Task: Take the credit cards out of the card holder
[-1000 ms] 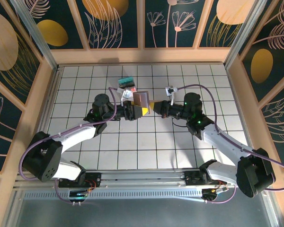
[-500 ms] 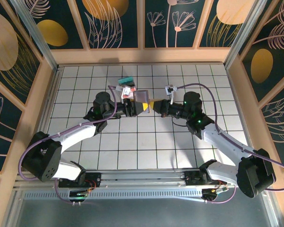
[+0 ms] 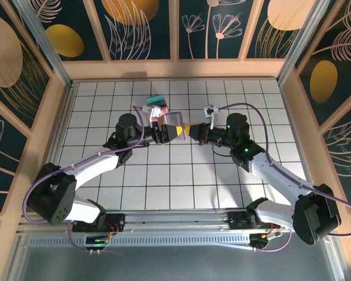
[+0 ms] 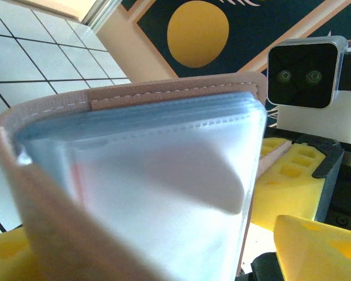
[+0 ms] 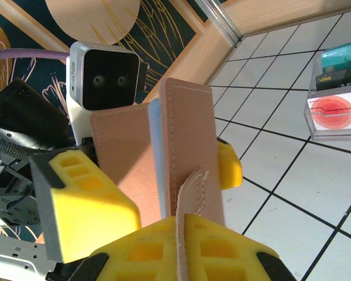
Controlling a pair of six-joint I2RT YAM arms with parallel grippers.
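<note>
STEP: opening the holder, no card out yet | HOLDER: card holder [image 3: 174,122] held between both claws, upper centre of the top view | LEFT: left gripper [image 3: 167,132] spread wide, clamping its sides | RIGHT: right gripper [image 5: 184,237] pinched tight on its tab [image 5: 190,190] | NEXT: likely pull the tab back, bare the sleeves [image 4: 164,175], then pinch a card edge

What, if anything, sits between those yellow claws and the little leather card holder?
Nothing visible does. The left end effector grips the card holder on both sides, and the right end effector pinches its strap. The clear box lies apart on the tiles.
</note>
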